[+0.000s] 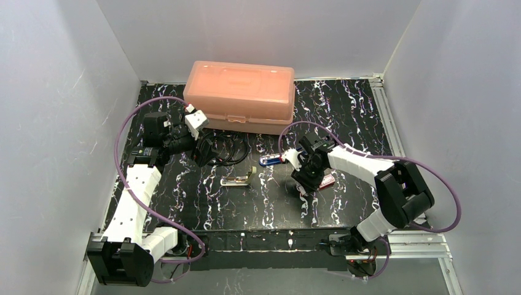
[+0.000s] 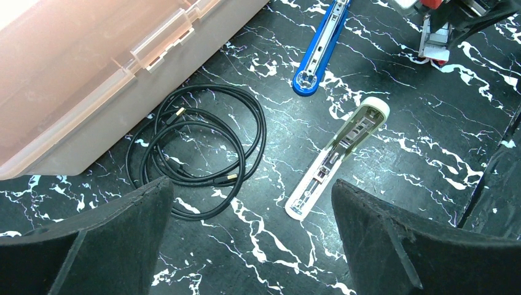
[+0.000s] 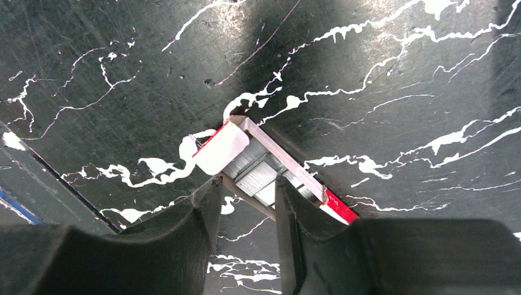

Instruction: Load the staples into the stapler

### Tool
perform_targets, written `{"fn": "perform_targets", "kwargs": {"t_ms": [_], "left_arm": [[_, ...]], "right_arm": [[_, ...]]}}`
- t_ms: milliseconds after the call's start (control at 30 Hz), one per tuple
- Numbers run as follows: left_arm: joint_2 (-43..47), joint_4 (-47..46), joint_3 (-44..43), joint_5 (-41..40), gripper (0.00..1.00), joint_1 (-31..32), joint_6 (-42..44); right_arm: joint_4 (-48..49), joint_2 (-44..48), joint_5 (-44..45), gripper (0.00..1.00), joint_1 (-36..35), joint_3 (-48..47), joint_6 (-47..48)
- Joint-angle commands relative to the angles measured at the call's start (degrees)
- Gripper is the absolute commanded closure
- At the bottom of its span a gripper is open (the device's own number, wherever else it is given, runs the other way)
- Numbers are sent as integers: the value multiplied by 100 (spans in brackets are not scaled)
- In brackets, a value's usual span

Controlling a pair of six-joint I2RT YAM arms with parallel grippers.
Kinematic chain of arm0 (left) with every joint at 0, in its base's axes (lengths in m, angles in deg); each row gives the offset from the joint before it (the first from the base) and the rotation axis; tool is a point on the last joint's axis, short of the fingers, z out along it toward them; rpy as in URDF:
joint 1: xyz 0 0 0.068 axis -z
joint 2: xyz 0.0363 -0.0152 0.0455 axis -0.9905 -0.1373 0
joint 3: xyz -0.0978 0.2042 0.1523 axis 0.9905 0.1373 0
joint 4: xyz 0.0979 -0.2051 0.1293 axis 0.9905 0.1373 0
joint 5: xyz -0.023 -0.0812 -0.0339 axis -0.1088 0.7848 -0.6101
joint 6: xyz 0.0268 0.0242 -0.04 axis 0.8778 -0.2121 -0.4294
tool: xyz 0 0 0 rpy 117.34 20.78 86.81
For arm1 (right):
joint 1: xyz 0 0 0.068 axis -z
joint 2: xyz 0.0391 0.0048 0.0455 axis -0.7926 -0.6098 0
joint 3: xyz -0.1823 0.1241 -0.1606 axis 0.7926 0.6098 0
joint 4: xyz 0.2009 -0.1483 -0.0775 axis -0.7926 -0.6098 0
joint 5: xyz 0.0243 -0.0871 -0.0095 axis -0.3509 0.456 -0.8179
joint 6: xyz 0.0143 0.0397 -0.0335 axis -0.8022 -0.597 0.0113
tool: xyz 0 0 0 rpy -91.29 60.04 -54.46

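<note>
Staples (image 3: 253,170): tray slid out of its box, on table (image 1: 350,117) right of centre, near blue stapler (image 1: 270,160). Right gripper (image 3: 246,187): jaws narrow, straddling the tray end; cannot tell if gripped. Left gripper (image 2: 252,246): wide, empty. Risk: thin tray wall slips and strips scatter.

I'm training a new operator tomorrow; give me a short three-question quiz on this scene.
1. True or false: the left gripper has its jaws wide open, holding nothing.
2. The right gripper has its jaws at which? A) coiled black cable B) small pink-red cardboard staple box with white tray C) peach plastic box
3. How many staplers are in view?
Key: 1 true; 2 B; 3 two: slim blue stapler, opened white stapler.
</note>
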Motion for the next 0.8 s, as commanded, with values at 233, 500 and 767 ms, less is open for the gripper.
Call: {"fn": "perform_targets", "kwargs": {"t_ms": [233,500,767], "left_arm": [[75,62,-148,26,1,29,17],[90,67,-104,35,1,29,34],[145,69,-85,28,1,35,52]], "right_arm": [[113,-137,186,57,-94,-237,-237],[77,-165,156,57,-92,-310,-281],[-38,-252,41,48,-92,-466,-282]]}}
